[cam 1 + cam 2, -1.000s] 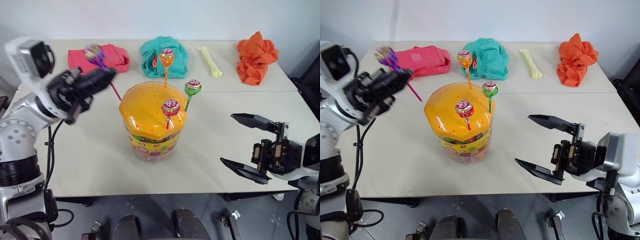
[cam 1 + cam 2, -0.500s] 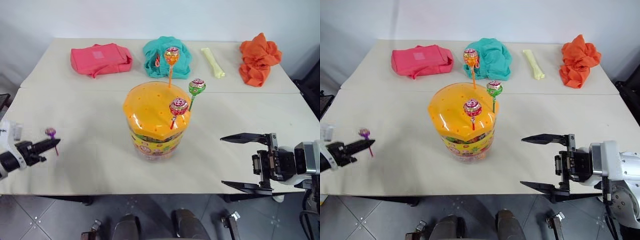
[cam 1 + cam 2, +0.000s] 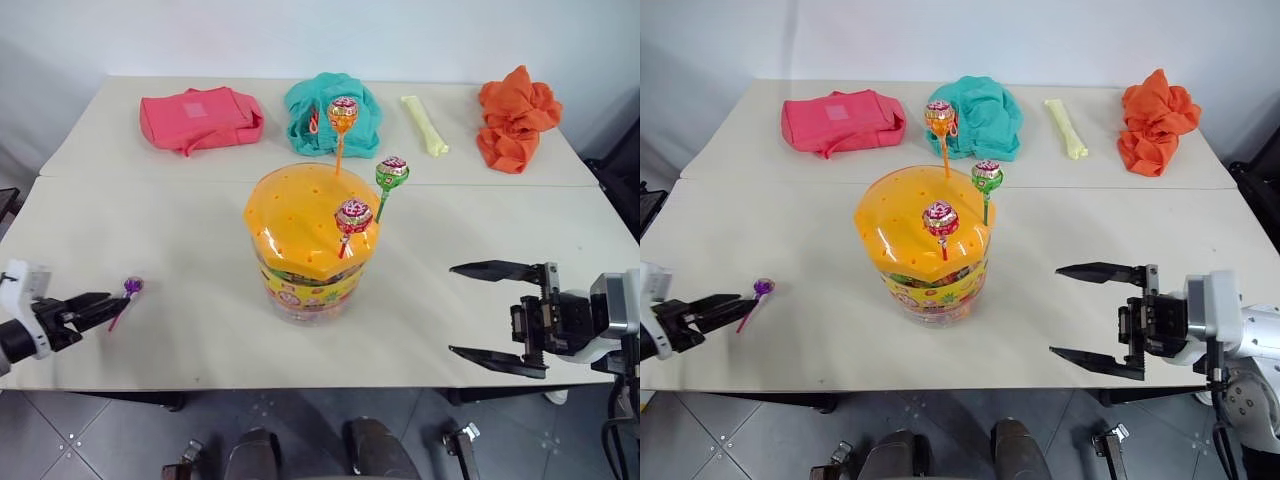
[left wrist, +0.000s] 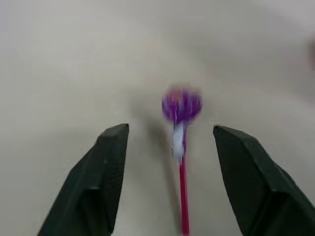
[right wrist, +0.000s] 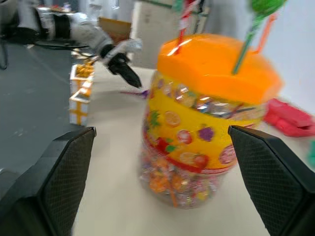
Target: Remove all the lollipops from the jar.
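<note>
The left gripper (image 3: 100,310) has swung down and out from left of the jar to the near left edge of the table (image 3: 180,250), and the purple lollipop (image 3: 131,286) it carried a second ago now sits just past its fingertips, out of the grip. In the left wrist view the two black fingers (image 4: 106,172) stand apart, and the purple lollipop lies between and ahead of them, its pink stick running back toward the gripper, touching neither finger; whether it is lying on the table or not quite down, I cannot tell. The jar (image 3: 310,240) stands well off to that gripper's right, in the middle of the table, its orange dome lid on. Three lollipops are stuck in the lid: the orange lollipop (image 3: 342,112) at the far side, the green lollipop (image 3: 392,172) to the right, and the red-pink lollipop (image 3: 352,215) at the near edge. The right gripper (image 3: 490,315) hovers near the front edge, jaws spread wide and holding nothing, pointing across toward the jar, which stands off ahead of its fingertips with bare table between. Along the far side lie a pink cloth (image 3: 198,117), a teal cloth (image 3: 318,108), a pale yellow tube (image 3: 421,123) and an orange cloth (image 3: 516,115).
</note>
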Controlling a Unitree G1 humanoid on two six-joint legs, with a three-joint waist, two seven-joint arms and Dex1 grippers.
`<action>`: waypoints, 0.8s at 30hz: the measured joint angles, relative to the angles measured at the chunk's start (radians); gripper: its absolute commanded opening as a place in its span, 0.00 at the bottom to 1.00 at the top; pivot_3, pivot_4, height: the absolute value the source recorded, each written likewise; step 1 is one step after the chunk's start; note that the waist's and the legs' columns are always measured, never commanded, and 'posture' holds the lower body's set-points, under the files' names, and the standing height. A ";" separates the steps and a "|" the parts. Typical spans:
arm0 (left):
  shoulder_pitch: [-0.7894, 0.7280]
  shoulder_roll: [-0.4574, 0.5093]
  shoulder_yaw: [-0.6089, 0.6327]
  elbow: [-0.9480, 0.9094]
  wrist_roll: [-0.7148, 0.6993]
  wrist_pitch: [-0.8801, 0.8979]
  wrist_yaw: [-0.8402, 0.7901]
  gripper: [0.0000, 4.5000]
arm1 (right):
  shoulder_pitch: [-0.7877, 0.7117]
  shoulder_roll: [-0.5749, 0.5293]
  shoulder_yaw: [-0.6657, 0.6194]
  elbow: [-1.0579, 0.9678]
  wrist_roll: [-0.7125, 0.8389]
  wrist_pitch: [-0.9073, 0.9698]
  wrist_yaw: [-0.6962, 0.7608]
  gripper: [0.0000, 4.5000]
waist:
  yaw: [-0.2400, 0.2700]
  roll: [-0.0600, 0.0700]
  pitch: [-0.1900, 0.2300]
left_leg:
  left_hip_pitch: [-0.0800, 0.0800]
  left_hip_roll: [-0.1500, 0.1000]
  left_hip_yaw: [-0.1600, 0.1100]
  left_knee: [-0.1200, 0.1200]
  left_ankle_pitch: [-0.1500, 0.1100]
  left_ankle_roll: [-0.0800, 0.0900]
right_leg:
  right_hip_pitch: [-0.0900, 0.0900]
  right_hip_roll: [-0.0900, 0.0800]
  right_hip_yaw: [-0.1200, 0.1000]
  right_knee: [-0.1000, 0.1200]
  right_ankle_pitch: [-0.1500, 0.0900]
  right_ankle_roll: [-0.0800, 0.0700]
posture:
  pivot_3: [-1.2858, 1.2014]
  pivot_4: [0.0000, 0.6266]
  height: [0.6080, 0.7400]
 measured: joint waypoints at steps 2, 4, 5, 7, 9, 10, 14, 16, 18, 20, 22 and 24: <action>-0.009 0.001 0.044 -0.021 -0.028 -0.047 -0.084 0.61 | 0.000 0.002 -0.018 0.000 0.008 0.010 -0.020 1.00 | 0.001 0.000 0.000 | 0.000 0.000 0.001 0.000 0.000 0.000 | 0.000 0.000 -0.001 0.000 0.000 0.000 | 0.52 0.24 1.00; -0.045 0.004 0.066 -0.035 -0.049 -0.083 -0.146 0.61 | -0.004 0.005 -0.038 0.001 0.024 0.019 -0.048 1.00 | 0.007 0.000 0.000 | 0.000 -0.001 0.002 0.000 0.000 0.000 | 0.001 0.000 -0.001 0.000 0.000 0.000 | 0.52 0.24 1.00; -0.064 0.008 0.067 -0.042 -0.054 -0.086 -0.167 0.61 | -0.005 0.005 -0.049 0.001 0.034 0.030 -0.061 1.00 | 0.009 0.000 0.000 | 0.000 -0.001 0.002 0.000 0.000 0.000 | 0.001 0.000 -0.001 0.000 0.000 0.000 | 0.52 0.24 1.00; -0.109 0.008 0.062 -0.077 -0.084 -0.075 -0.194 0.65 | -0.012 0.012 -0.066 0.001 0.051 0.045 -0.088 1.00 | 0.012 0.000 0.000 | -0.001 -0.001 0.003 0.000 0.000 0.000 | 0.001 0.000 -0.001 -0.001 0.000 0.000 | 0.52 0.24 1.00; -0.179 -0.013 0.038 -0.147 -0.140 -0.029 -0.193 0.75 | -0.028 0.025 -0.066 -0.004 0.092 0.082 -0.133 1.00 | 0.013 0.000 0.000 | -0.001 0.000 0.002 0.001 0.000 0.000 | 0.001 -0.001 -0.001 0.000 0.000 0.000 | 0.52 0.24 1.00; -0.205 -0.027 0.022 -0.188 -0.169 -0.011 -0.192 0.80 | -0.046 0.029 -0.059 -0.015 0.109 0.103 -0.157 1.00 | 0.012 0.000 0.000 | -0.001 0.000 0.000 0.001 0.000 0.000 | 0.000 -0.001 -0.001 0.000 0.000 0.000 | 0.52 0.24 1.00; -0.259 -0.046 -0.039 -0.321 -0.328 0.158 -0.193 0.86 | -0.208 -0.004 0.043 -0.073 0.150 0.278 -0.355 1.00 | -0.015 0.000 0.000 | 0.000 0.005 0.000 0.000 0.000 -0.001 | -0.002 -0.002 0.002 0.003 0.000 0.000 | 0.52 0.24 1.00; -0.256 -0.045 -0.045 -0.336 -0.365 0.211 -0.203 0.86 | -0.251 -0.004 0.062 -0.073 0.152 0.319 -0.410 1.00 | -0.021 0.000 0.000 | -0.001 0.005 0.000 0.000 -0.001 -0.002 | -0.004 0.000 0.002 0.002 0.000 0.000 | 0.52 0.24 1.00; -0.247 -0.046 -0.045 -0.337 -0.369 0.219 -0.204 0.86 | -0.305 0.004 0.100 -0.069 0.143 0.351 -0.450 1.00 | -0.026 0.000 0.000 | -0.002 0.005 0.000 0.000 -0.001 -0.003 | -0.006 0.001 0.002 0.003 0.001 -0.001 | 0.52 0.24 1.00; -0.246 -0.058 -0.045 -0.344 -0.369 0.213 -0.203 0.86 | -0.353 0.025 0.141 -0.065 0.132 0.366 -0.469 1.00 | -0.028 0.000 0.000 | -0.003 0.005 0.000 0.000 -0.001 -0.003 | -0.007 0.001 0.002 0.003 0.001 -0.001 | 0.52 0.24 1.00; -0.241 -0.077 -0.045 -0.354 -0.369 0.208 -0.202 0.86 | -0.390 0.051 0.185 -0.063 0.116 0.379 -0.481 0.92 | -0.034 0.000 0.000 | -0.004 0.007 0.000 0.000 -0.001 -0.003 | -0.007 0.001 0.002 0.003 0.001 -0.001 | 0.52 0.24 1.00; -0.237 -0.090 -0.046 -0.370 -0.368 0.203 -0.195 0.86 | -0.435 0.081 0.237 -0.061 0.094 0.388 -0.496 0.81 | -0.038 0.000 0.000 | -0.004 0.008 0.000 0.001 -0.001 -0.003 | -0.007 0.001 0.002 0.003 0.001 -0.001 | 0.52 0.24 1.00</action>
